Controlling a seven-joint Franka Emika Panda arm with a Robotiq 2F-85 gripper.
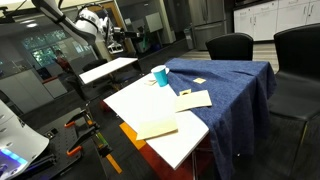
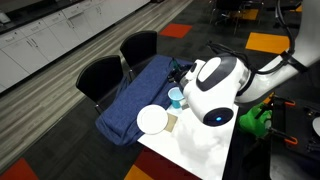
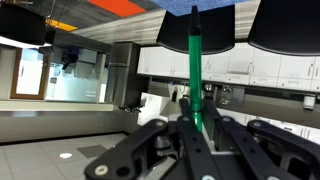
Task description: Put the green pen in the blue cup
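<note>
In the wrist view my gripper is shut on the green pen, which sticks straight out from between the fingers. The view looks out at the room, so the gripper is lifted off the table. The teal-blue cup stands upright on the white table at the edge of the blue cloth. It also shows in an exterior view, partly behind my white arm. In an exterior view my arm is raised above the table's far corner, near the cup.
The white table is half covered by a blue cloth and carries yellow paper sheets and a white round plate. Black chairs stand behind the table. A second white table stands nearby.
</note>
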